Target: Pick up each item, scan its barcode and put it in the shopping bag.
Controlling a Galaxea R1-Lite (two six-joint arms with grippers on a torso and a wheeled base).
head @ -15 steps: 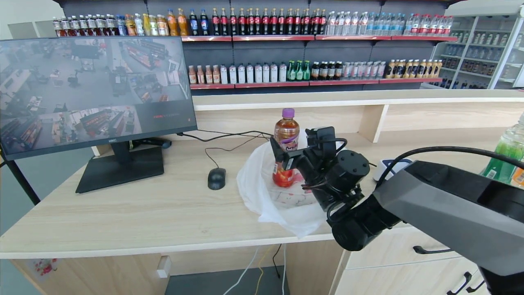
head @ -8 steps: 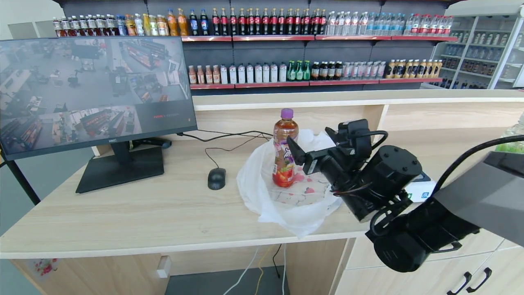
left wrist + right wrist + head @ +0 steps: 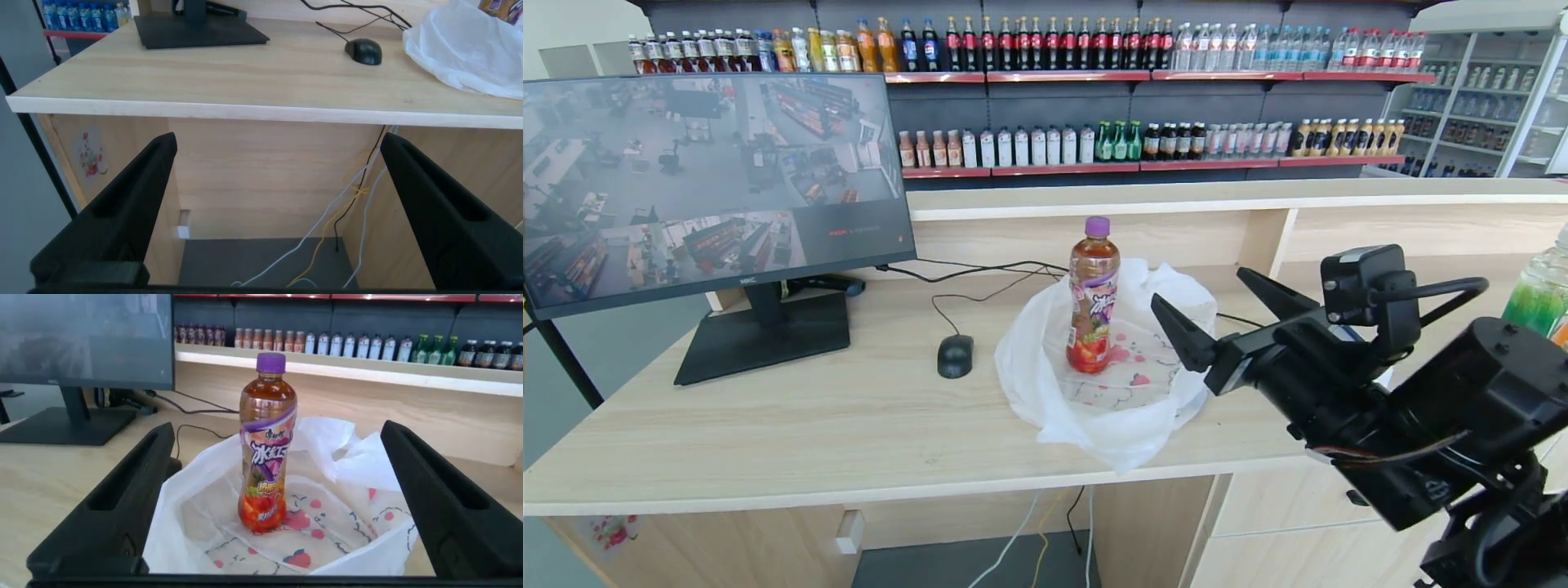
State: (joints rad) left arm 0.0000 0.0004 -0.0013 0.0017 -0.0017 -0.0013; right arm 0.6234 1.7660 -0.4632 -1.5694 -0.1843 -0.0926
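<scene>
Pulled back rightward, the right gripper [image 3: 1199,287] has its tapered fingers spread, as has the left gripper [image 3: 278,145]. A purple-capped plastic bottle [image 3: 1093,302] stands upright in the crinkled white shopping bag [image 3: 1045,392] on the wood-grain counter [image 3: 809,425].

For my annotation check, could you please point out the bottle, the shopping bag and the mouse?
bottle [image 3: 1092,302], head view, on its label.
shopping bag [image 3: 1023,361], head view, on its left wall.
mouse [image 3: 955,355], head view, on its back.

A purple-capped drink bottle [image 3: 265,441] is standing upright in the white shopping bag [image 3: 364,478] on the counter [image 3: 49,486], the right gripper [image 3: 278,429] gaping open nearby.
</scene>
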